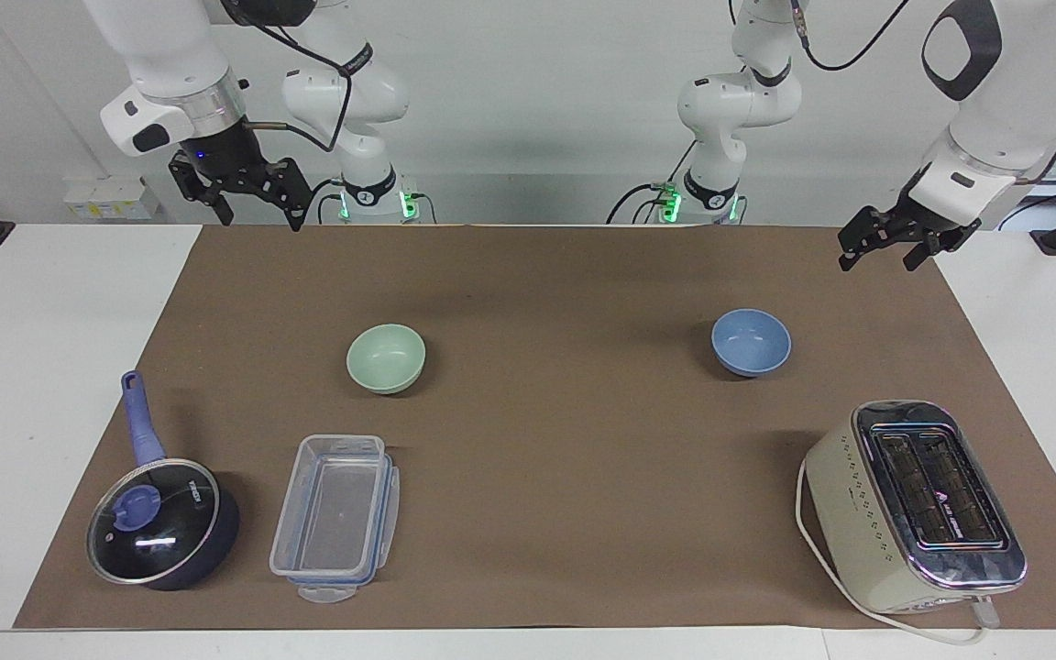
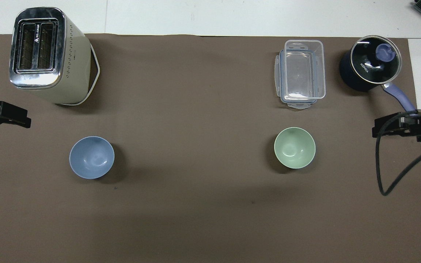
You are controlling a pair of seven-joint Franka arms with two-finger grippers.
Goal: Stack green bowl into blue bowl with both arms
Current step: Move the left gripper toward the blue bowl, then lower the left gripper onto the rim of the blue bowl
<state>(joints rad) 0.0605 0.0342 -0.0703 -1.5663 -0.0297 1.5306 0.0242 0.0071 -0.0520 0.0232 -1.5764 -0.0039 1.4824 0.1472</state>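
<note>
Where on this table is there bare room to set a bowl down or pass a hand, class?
Bare mat lies between the green bowl and the blue bowl, and between the clear container and the toaster. It is crowded toward the right arm's end, where the saucepan sits beside the container. Both grippers, left and right, hang over the mat's side edges.

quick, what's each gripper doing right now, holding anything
Left gripper: open, empty, up over the mat's edge at the left arm's end.
Right gripper: open, empty, up over the mat's edge at the right arm's end.
</note>
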